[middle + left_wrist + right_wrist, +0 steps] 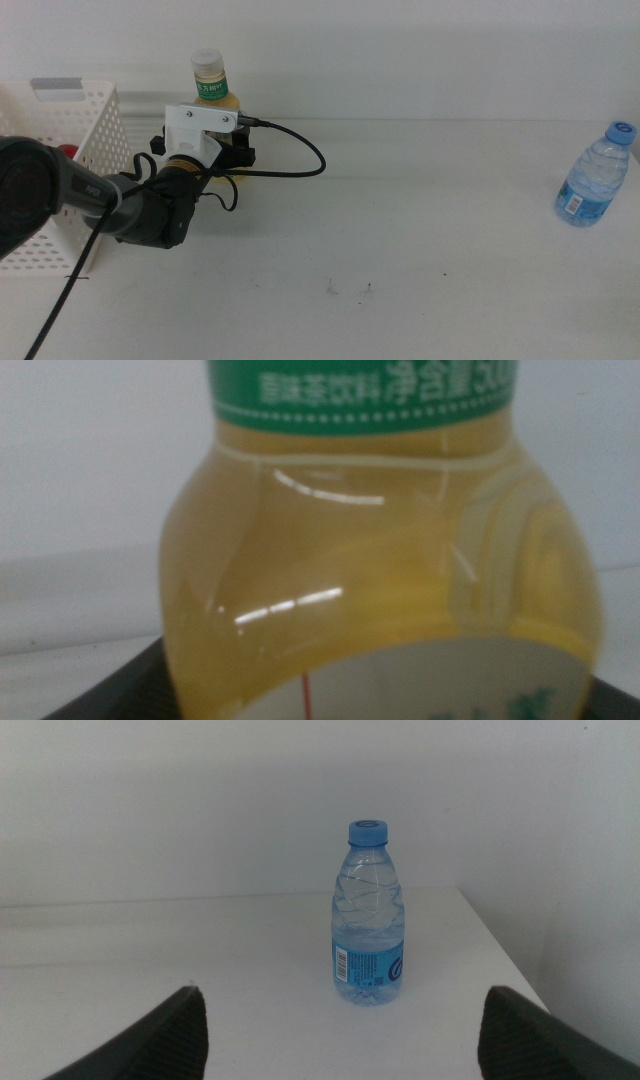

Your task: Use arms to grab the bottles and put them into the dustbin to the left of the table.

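Tea bottle (pixel 213 84) stands between the left gripper's (pixel 232 152) jaws, grip unclear; right gripper's (pixel 345 1030) jaws wide.

Bright and even all over, with soft white light. Only faint grey shadows on the worktop (pixel 420 250). Washed out and pale at the back wall in the middle view. Very close and blurry on the yellow tea bottle (pixel 380 580) in the left wrist view, with thin white streaks of glare on its curved side. Sharper on the water bottle (pixel 368 915) in the right wrist view, with dark fuzzy end effector tips low in the corners.
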You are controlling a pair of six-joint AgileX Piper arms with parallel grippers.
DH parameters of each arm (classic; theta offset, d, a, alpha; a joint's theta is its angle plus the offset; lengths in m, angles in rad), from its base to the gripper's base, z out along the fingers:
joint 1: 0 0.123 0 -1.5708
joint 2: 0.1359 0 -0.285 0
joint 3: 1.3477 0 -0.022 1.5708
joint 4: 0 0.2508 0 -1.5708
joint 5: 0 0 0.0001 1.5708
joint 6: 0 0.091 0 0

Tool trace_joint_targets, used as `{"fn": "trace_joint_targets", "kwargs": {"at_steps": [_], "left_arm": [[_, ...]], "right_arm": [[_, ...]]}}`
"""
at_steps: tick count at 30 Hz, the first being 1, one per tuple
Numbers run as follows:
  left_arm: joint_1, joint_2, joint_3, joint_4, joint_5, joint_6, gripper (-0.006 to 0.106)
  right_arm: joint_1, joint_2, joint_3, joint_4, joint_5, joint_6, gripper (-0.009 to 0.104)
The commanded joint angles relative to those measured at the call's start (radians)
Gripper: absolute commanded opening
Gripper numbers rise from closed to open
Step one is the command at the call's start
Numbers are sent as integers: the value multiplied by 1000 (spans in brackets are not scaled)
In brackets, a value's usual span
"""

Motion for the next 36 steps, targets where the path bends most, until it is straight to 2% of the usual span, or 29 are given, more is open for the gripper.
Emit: {"fn": "trace_joint_targets", "kwargs": {"at_steps": [1,5,8,13,17,21,23,31,36], "left_arm": [[9,13,-26,-6,3,-8,94],[11,24,-39,-6,10,-8,94],[11,28,-45,-8,10,-17,88],[11,28,-45,-6,-7,-17,64],[11,28,-43,-8,-9,-176,40],[10,-13,-11,25,-9,-143,20],[10,-49,22,38,-9,-121,15],[9,-269,204,54,3,-70,14],[-11,-458,264,82,187,-67,14]], "right_arm": [[1,-4,3,-5,-8,-7,93],[1,-4,3,-5,-8,-7,93],[1,-4,3,-5,-8,-7,93],[1,-4,3,-5,-8,-7,93],[1,-4,3,-5,-8,-7,93],[1,-4,3,-5,-8,-7,93],[1,-4,3,-5,-8,-7,93],[1,-4,3,-5,-8,-7,93],[1,-4,3,-5,-8,-7,93]]}}
